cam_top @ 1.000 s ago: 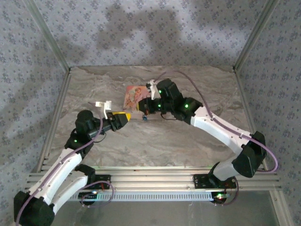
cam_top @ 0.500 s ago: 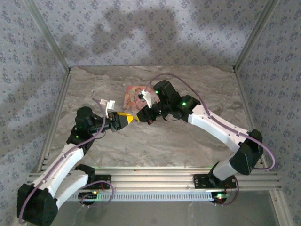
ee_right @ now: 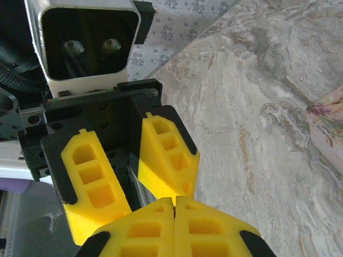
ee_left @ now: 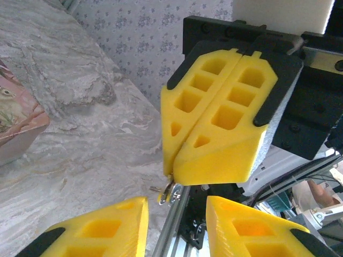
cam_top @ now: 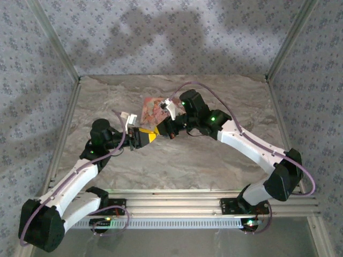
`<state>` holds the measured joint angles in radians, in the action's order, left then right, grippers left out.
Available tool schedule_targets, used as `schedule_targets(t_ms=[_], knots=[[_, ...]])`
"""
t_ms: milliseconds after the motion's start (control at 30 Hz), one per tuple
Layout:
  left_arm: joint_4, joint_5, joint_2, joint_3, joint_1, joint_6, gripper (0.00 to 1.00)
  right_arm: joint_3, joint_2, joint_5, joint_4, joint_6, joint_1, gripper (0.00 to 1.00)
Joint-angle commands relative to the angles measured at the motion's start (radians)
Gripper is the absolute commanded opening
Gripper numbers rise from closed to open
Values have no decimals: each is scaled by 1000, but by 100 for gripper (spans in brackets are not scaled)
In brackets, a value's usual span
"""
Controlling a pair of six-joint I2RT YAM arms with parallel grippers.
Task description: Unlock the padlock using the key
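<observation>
My right gripper [cam_top: 159, 129] is shut just in front of the pink picture-lidded box [cam_top: 153, 110]. In the left wrist view its closed yellow tips [ee_left: 172, 171] pinch small silvery metal pieces that look like the key [ee_left: 169, 191], which hang just below them. My left gripper [cam_top: 150, 136] meets it tip to tip and is open. Its two fingers [ee_left: 107, 227] stand apart below the key, one on each side, without touching it. From the right wrist, the right gripper [ee_right: 174, 202] is closed between the spread fingers of the left gripper [ee_right: 140, 206]. I cannot make out the padlock.
The box [ee_left: 16, 123] lies on the marbled table [cam_top: 214, 171], close behind both grippers. Patterned walls and metal posts [cam_top: 64, 123] fence the table on three sides. An aluminium rail [cam_top: 177, 201] runs along the near edge by the arm bases.
The left gripper moved right, up to the right gripper's tips, and its jaws narrowed. The right gripper moved a little toward the near edge and stayed shut.
</observation>
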<state>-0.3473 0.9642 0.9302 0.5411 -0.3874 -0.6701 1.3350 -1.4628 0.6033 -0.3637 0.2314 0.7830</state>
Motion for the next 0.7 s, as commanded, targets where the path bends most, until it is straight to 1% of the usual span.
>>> schedule_targets(t_ms=[0, 100, 200, 533, 667], knots=[[-10, -8, 3, 35, -4, 32, 38, -20, 33, 22, 29, 19, -3, 0], [-39, -7, 7, 30, -4, 16, 40, -33, 38, 36, 55, 34, -5, 0], [-69, 6, 9, 31, -7, 6, 38, -43, 38, 52, 82, 54, -5, 0], [-81, 27, 12, 37, -19, 15, 15, -66, 44, 44, 137, 101, -10, 0], [-73, 27, 10, 38, -19, 25, 0, -80, 52, 46, 163, 122, -14, 0]])
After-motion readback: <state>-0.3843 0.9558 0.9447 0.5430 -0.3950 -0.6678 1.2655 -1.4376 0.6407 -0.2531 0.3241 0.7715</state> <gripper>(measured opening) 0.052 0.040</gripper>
